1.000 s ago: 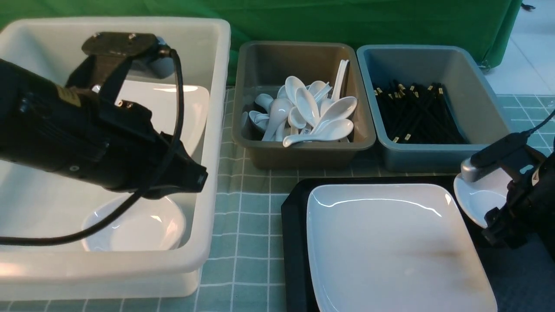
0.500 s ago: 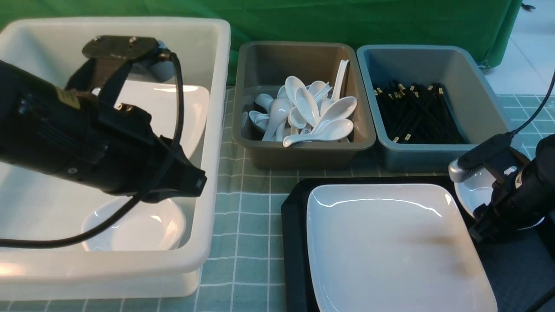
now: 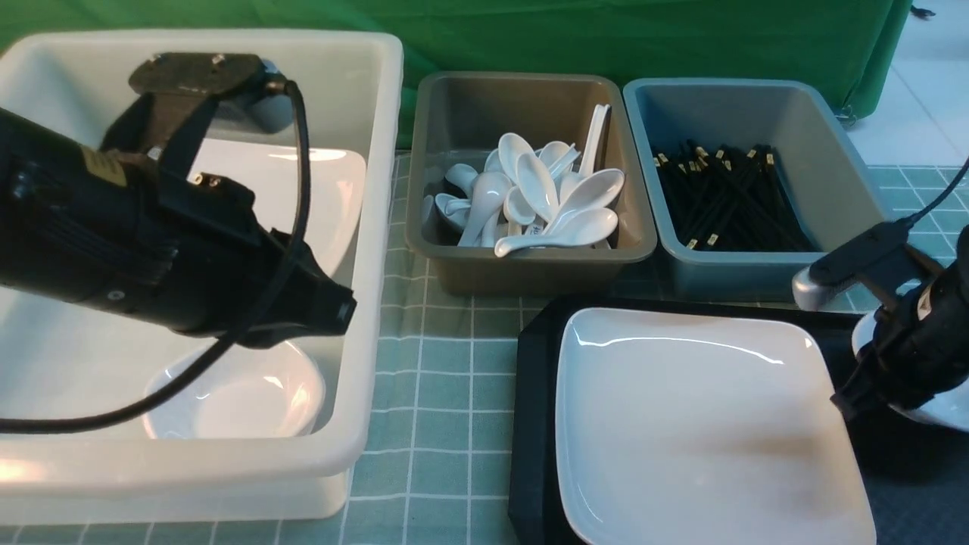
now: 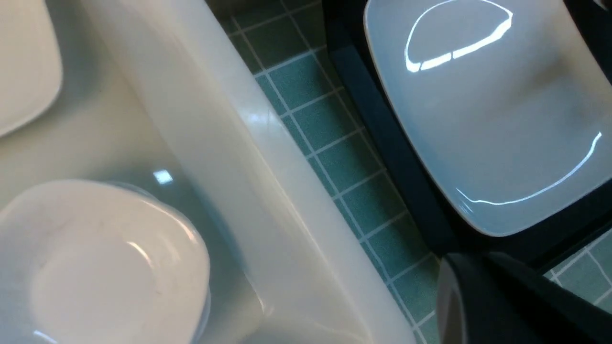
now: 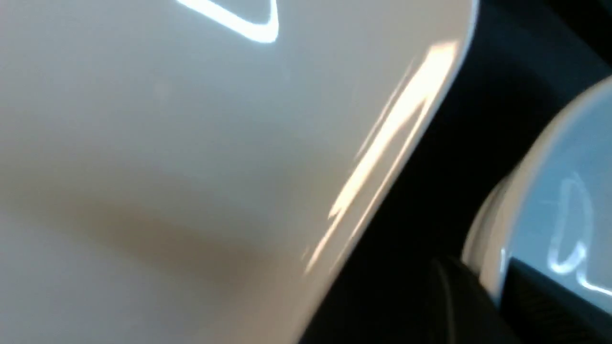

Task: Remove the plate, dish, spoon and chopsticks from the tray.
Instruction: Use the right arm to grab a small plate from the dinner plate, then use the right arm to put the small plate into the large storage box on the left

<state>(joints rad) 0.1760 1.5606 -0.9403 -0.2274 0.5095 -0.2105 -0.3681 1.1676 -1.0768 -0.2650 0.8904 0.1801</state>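
Two pincers — left pincer (image 3: 337, 310) closed above tub (image 3: 382, 189), right pincer (image 3: 852, 397) pinching dish (image 3: 935, 412) rim beside plate (image 3: 704, 424).

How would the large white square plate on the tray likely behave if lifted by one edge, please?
The plate shows sharp reflections, so probably a slippery glaze. Wide with a low rim, so an edge grip may let it tilt. It looks ceramic: likely stiff but breakable.

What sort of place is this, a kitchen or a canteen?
Probably a staged canteen dish-return station, not a real one: a spoon tub beside a chopstick tub, a plate on a black tray, and a green backdrop cloth instead of walls.
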